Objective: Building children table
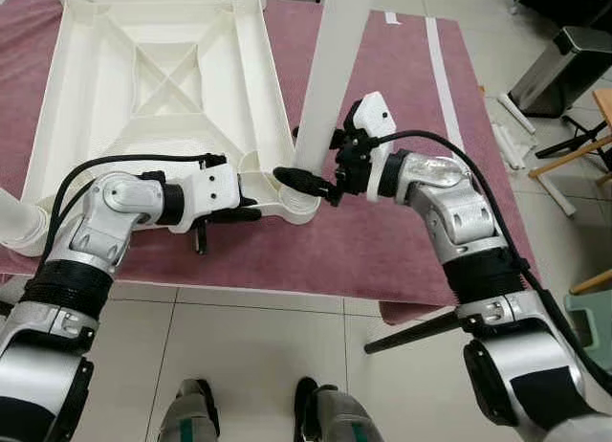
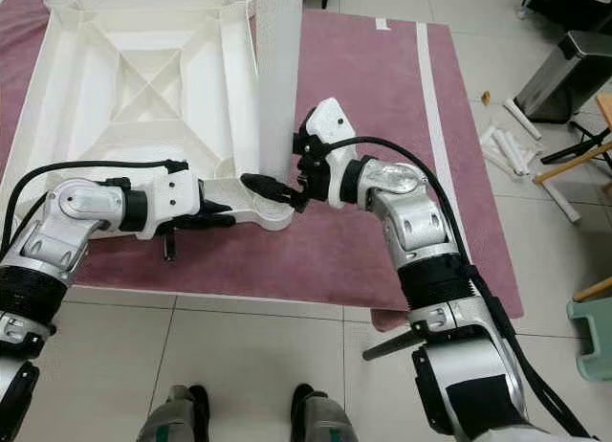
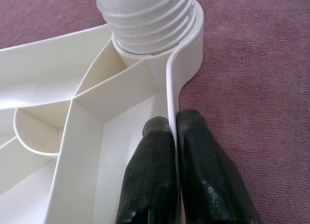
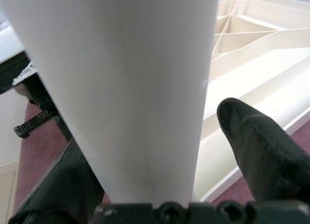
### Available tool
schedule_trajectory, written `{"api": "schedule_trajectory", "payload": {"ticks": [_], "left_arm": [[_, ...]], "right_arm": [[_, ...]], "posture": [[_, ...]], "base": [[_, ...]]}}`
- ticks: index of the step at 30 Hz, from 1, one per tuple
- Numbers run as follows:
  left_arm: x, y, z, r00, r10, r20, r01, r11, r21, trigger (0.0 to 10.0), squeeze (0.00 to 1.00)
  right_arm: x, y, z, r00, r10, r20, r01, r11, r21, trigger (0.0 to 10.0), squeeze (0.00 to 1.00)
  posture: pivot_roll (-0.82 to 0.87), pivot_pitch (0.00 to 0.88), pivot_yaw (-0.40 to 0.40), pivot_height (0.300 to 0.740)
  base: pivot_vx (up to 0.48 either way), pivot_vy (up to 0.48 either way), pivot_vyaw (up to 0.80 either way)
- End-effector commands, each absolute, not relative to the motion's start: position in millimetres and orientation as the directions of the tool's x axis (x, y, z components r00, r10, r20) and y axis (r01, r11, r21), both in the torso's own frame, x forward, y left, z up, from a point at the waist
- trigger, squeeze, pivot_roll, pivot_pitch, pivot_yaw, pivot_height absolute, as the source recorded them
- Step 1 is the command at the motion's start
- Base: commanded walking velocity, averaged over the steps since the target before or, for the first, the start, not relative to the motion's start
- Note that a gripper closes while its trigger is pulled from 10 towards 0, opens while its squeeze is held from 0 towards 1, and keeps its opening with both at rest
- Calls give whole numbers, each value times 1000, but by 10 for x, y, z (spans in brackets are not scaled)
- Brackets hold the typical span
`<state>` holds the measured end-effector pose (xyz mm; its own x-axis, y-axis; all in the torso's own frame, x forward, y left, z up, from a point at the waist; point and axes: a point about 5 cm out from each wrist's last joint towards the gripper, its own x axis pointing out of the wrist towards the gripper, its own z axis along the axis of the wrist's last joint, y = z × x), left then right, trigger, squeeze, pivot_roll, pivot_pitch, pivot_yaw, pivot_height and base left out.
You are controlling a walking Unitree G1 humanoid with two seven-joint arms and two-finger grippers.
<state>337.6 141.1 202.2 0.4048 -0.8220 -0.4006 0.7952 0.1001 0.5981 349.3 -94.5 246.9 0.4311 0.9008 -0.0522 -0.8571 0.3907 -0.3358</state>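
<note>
A white table top (image 1: 57, 98) lies upside down on a maroon rug (image 1: 382, 241). A white table leg (image 1: 330, 69) stands upright in its near right corner socket (image 1: 296, 205). My right gripper (image 1: 298, 176) is open around the leg just above the socket; the right wrist view has the leg (image 4: 126, 88) between both black fingers (image 4: 256, 136). My left gripper (image 1: 251, 212) is shut on the table top's thin rim (image 3: 170, 83) beside that socket. The leg's threaded end (image 3: 145, 15) sits in the socket.
Another white leg (image 1: 14, 222) lies at the table top's near left corner. To the right stand a metal bin (image 1: 564, 69), white tubes on the floor (image 1: 507, 136), wooden furniture legs (image 1: 574, 155) and a green stool (image 1: 593, 318). A black rod (image 1: 411, 332) pokes out by the rug's edge.
</note>
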Motion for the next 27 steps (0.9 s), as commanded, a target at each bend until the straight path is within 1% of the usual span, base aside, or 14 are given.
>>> {"api": "schedule_trajectory", "payload": {"ticks": [1, 4, 7, 8, 11, 12, 16, 17, 18, 21, 22, 24, 25, 27], "left_arm": [[3318, 1397, 2042, 381, -841, -383, 787, 78, 612, 0, 0], [3256, 1414, 2048, 357, -847, -393, 790, 50, 611, 0, 0], [3256, 1414, 2048, 357, -847, -393, 790, 50, 611, 0, 0], [3209, 1426, 2053, 338, -852, -400, 794, 30, 607, 0, 0], [3209, 1426, 2053, 338, -852, -400, 794, 30, 607, 0, 0], [3072, 1453, 2069, 278, -864, -420, 805, -29, 592, 0, 0], [3072, 1453, 2069, 278, -864, -420, 805, -29, 592, 0, 0], [2961, 1465, 2082, 231, -870, -436, 811, -76, 580, 0, 0], [2917, 1452, 2096, 221, -878, -425, 816, -72, 574, 0, 0], [2917, 1452, 2096, 221, -878, -425, 816, -72, 574, 0, 0], [2946, 1424, 2126, 250, -886, -390, 814, -26, 580, 0, 0], [2946, 1424, 2126, 250, -886, -390, 814, -26, 580, 0, 0], [3023, 1395, 2161, 301, -887, -350, 805, 39, 593, 0, 0], [3023, 1395, 2161, 301, -887, -350, 805, 39, 593, 0, 0]], "right_arm": [[3497, -949, 2466, 401, 913, -70, -870, 356, -340, 10000, 0], [3524, -962, 2456, 362, 927, -99, -886, 309, -346, 10000, 0], [3524, -962, 2456, 362, 927, -99, -886, 309, -346, 10000, 0], [3524, -960, 2456, 352, 930, -106, -889, 297, -350, 10000, 0], [3524, -960, 2456, 352, 930, -106, -889, 297, -350, 10000, 0], [3456, -908, 2431, 283, 949, -137, -911, 221, -347, 10000, 0], [3456, -908, 2431, 283, 949, -137, -911, 221, -347, 10000, 0], [3403, -865, 2401, 223, 961, -162, -927, 157, -341, 10000, 0], [3410, -806, 2361, 239, 958, -161, -924, 174, -340, 0, 0], [3410, -806, 2361, 239, 958, -161, -924, 174, -340, 0, 0], [3442, -763, 2313, 291, 945, -151, -913, 227, -339, 0, 0], [3442, -763, 2313, 291, 945, -151, -913, 227, -339, 0, 0], [3483, -735, 2268, 365, 921, -137, -891, 303, -337, 0, 0], [3483, -735, 2268, 365, 921, -137, -891, 303, -337, 0, 0]], "posture": [[98, 205, -28, 740], [99, 203, -30, 740], [99, 203, -30, 740], [100, 201, -32, 740], [100, 201, -32, 740], [103, 193, -43, 740], [103, 193, -43, 740], [105, 190, -45, 740], [108, 191, -49, 740], [108, 191, -49, 740], [108, 194, -49, 740], [108, 194, -49, 740], [106, 196, -48, 740], [106, 196, -48, 740]], "base": [[0, 0, 0], [0, 0, 0], [0, 0, 0], [0, 0, 0], [0, 0, 0], [0, 0, 0], [0, 0, 0], [0, 0, 0], [0, 0, 0], [0, 0, 0], [0, 0, 0], [0, 0, 0], [0, 0, 0], [0, 0, 0]]}}
